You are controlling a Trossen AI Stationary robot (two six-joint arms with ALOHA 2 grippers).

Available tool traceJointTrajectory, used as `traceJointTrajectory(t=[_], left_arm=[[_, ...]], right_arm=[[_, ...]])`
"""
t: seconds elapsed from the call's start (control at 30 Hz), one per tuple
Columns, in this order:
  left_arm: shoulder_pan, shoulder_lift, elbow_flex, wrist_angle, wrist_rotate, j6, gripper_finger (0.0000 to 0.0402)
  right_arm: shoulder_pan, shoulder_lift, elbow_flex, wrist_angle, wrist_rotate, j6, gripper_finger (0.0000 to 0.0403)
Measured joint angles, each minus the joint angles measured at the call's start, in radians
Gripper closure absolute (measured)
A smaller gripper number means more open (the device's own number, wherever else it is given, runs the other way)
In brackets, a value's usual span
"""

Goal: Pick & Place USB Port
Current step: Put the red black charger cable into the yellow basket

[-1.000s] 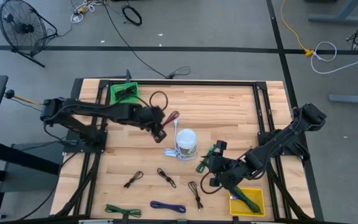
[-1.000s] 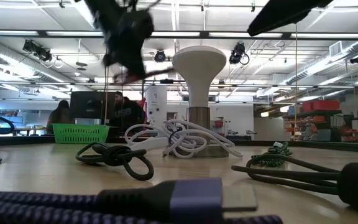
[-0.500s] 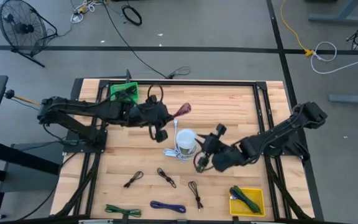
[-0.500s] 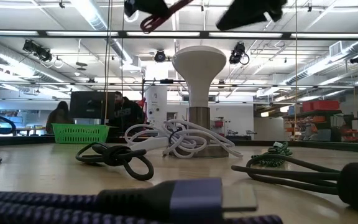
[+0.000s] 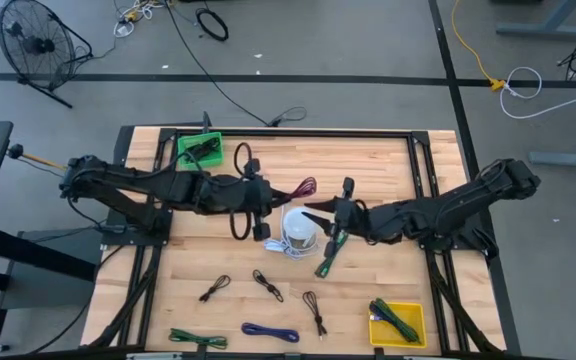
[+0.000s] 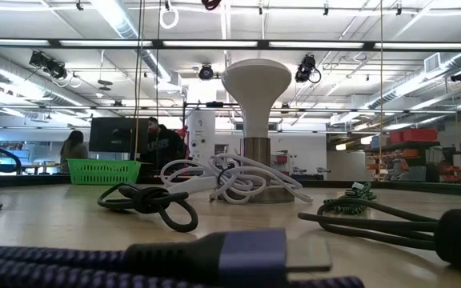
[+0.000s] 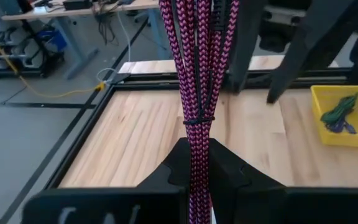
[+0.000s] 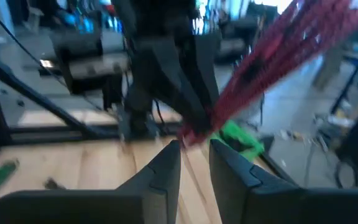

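My left gripper (image 5: pixel 274 197) hangs above the table's middle, shut on a magenta braided USB cable bundle (image 5: pixel 300 187) that reaches toward the right arm. My right gripper (image 5: pixel 313 209) comes from the right, raised and open with a narrow gap. The bundle's free end (image 8: pixel 194 134) lies just in front of its fingertips, and I cannot tell whether they touch. Below both stands a white round stand (image 5: pixel 300 230) with a white cord (image 6: pixel 230 180) coiled at its foot. In the low view only the cable's tip (image 6: pixel 210 3) shows at the top. My left gripper pinches the tied cable bundle (image 7: pixel 196 140) between its two fingers, just short of the black tie around it. The fingers lie along the bundle, which runs straight out past the fingertips. The bundle is lifted clear of the table, slanting up toward the right arm.
A green basket (image 5: pixel 200 148) sits at the far left and a yellow bin (image 5: pixel 413 312) holding a green cable at the near right. A green cable (image 5: pixel 326 258) lies beside the stand. Several coiled cables (image 5: pixel 268 285) are spread along the near edge.
My left gripper has risen with the magenta bundle, shifted toward the right and rolled, so the bundle now points at the right arm. My right gripper has climbed from beside the yellow bin toward the far edge and the left, stopping at the bundle's free end. Both left the low view.
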Motion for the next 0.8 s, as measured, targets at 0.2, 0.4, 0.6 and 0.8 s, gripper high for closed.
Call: traceJointTrajectory(t=[0.2, 0.4, 0.6, 0.8], left_arm=[[-0.011, 0.000, 0.000, 0.034, 0.025, 0.004, 0.0372], [-0.024, 0.000, 0.000, 0.060, 0.026, 0.029, 0.0372], [-0.024, -0.001, 0.000, 0.091, 0.043, 0.043, 0.0372], [-0.020, 0.000, 0.000, 0.120, 0.065, 0.047, 0.0372]], right_arm=[[-0.011, -0.001, 0.000, 0.073, -0.004, -0.067, 0.0317], [-0.046, -0.001, 0.000, 0.116, -0.043, -0.076, 0.0317], [-0.063, -0.001, 0.000, 0.162, -0.146, -0.101, 0.0317], [-0.081, -0.001, 0.000, 0.202, -0.164, -0.096, 0.0317]])
